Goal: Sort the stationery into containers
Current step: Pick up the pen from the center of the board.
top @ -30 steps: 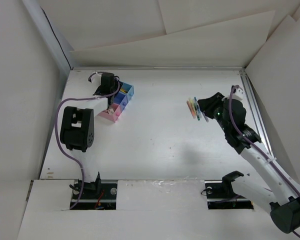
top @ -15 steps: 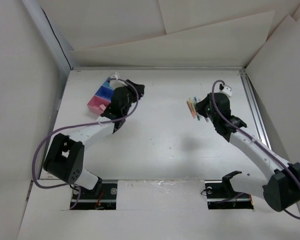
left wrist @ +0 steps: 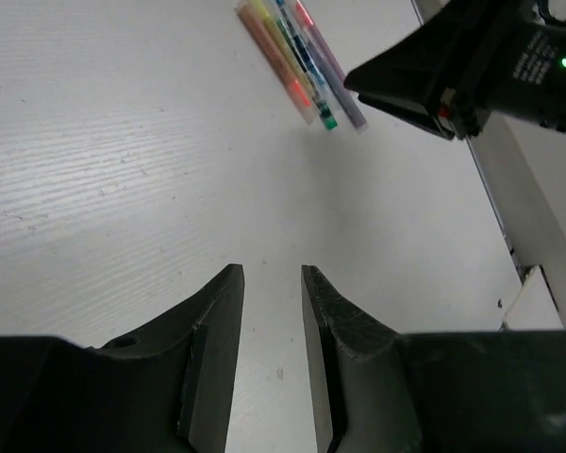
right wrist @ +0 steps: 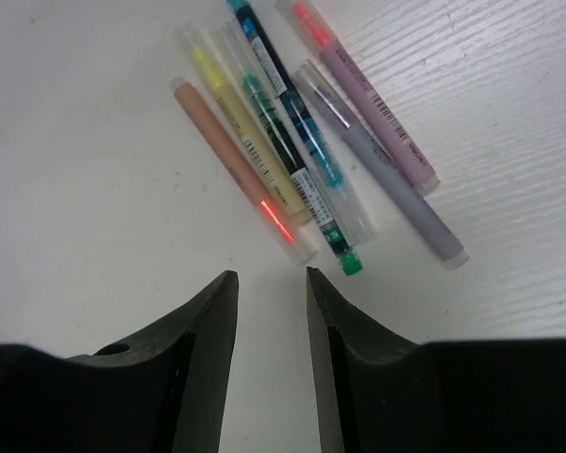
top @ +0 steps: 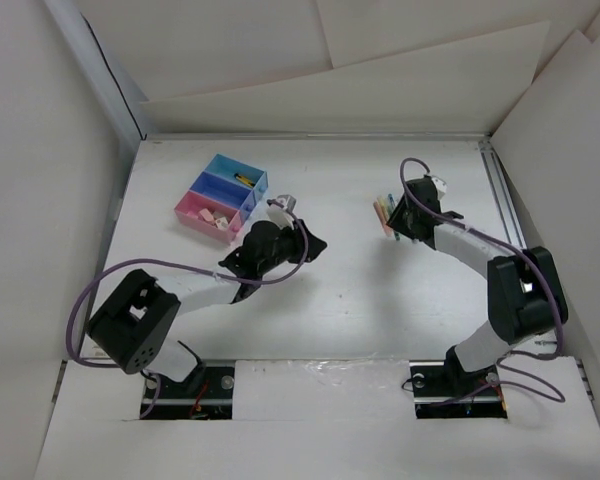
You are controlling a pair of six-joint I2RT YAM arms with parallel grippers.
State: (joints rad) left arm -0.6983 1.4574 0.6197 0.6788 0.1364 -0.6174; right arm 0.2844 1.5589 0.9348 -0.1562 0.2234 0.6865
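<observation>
Pink, violet and light-blue containers point(top: 221, 191) sit far left on the table point(top: 360, 300) from above, small pieces point(top: 216, 214) inside. Pens point(top: 384, 213) lie far right at our right gripper point(top: 397, 216). By the left wrist, we see our left gripper point(left wrist: 269, 274) slightly apart, empty. By the right wrist, its jaws stand apart, empty, just short of the pens.

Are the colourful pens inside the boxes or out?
Out. The slim coloured plastic pens lie together on the white table, far from the three joined plastic bins.
</observation>
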